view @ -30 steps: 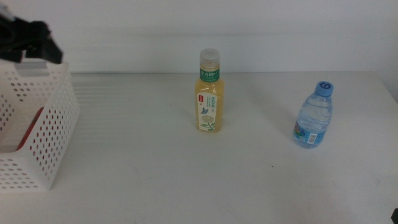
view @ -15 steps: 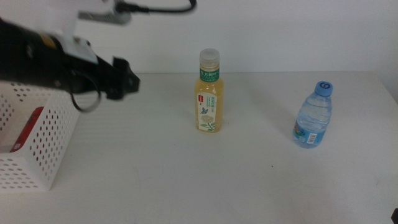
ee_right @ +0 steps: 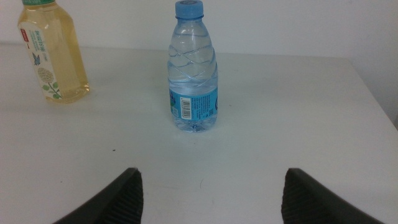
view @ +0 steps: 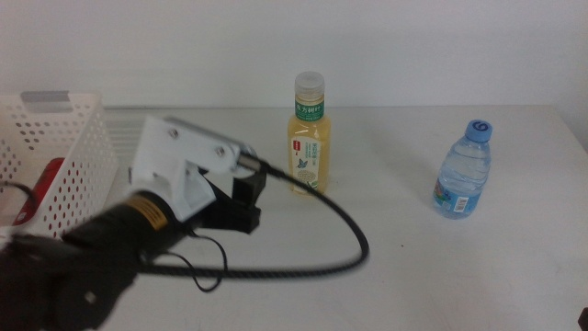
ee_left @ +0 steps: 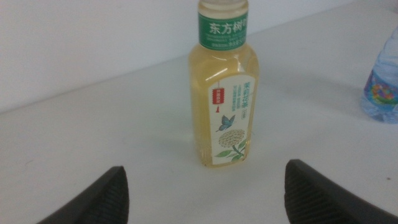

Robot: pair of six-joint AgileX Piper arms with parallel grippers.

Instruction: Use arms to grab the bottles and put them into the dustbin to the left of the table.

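A tall yellow bottle (view: 310,138) with a white cap and green label stands upright at mid-table. My left gripper (view: 243,199) sits just to its left, well above the table. In the left wrist view that gripper (ee_left: 205,173) is open, with the yellow bottle (ee_left: 224,93) straight ahead between the jaws and untouched. A clear, blue-capped water bottle (view: 464,170) stands to the right. The right gripper (ee_right: 212,177) is open and holds back from the water bottle (ee_right: 194,74). The white perforated dustbin (view: 78,156) sits at the far left with a red can (view: 41,188) inside.
The left arm's thick black cable (view: 340,234) loops across the table in front of the yellow bottle. The table's far edge (view: 413,107) meets a white wall. The yellow bottle (ee_right: 53,56) also shows in the right wrist view, and the water bottle (ee_left: 384,81) in the left wrist view.
The left arm has swung from over the dustbin rightward and down toward the yellow bottle. Both bottles have stayed put.
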